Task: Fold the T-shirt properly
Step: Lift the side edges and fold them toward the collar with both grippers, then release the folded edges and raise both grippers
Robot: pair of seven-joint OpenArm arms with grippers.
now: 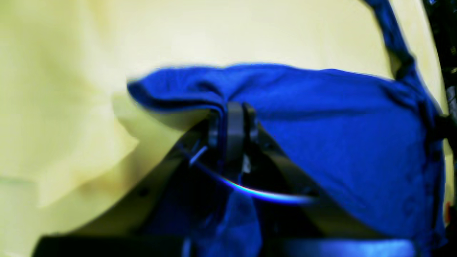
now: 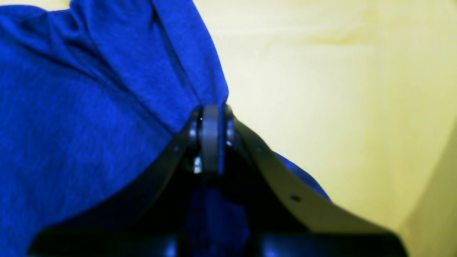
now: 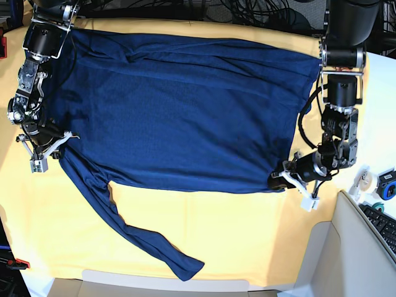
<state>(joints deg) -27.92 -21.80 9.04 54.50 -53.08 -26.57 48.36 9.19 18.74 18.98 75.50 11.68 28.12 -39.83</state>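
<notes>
**A:** Base view is showing you the T-shirt (image 3: 179, 111) lying spread across the yellow cloth (image 3: 247, 235) on the worktop, with one long sleeve (image 3: 133, 235) trailing down toward the near edge. Your two arms are standing at opposite sides of it.

**B:** How are they posed?

**A:** Your left arm (image 3: 340, 86) is coming down along the base view's right side, then bending inward at the wrist so that the left gripper (image 3: 279, 180) is reaching sideways into the shirt's lower corner. Your right arm (image 3: 34, 68) is hanging down the other side, with the right gripper (image 3: 59, 143) turned in toward the spot where the sleeve is leaving the body of the shirt.

**B:** And the fingers?

**A:** Left wrist view is showing you the left gripper (image 1: 234, 117) with its fingers (image 1: 234, 135) pressed together, pinching a folded edge of the blue fabric (image 1: 321, 125); the edge is draping over the tips while the cloth is lying pale beneath. Right wrist view is giving you the same on the other side: the right gripper (image 2: 211, 123) is clamped tight, its fingers (image 2: 210, 142) meeting on a bunched ridge of the shirt (image 2: 71, 117), which is fanning away in creases to the left.
</notes>
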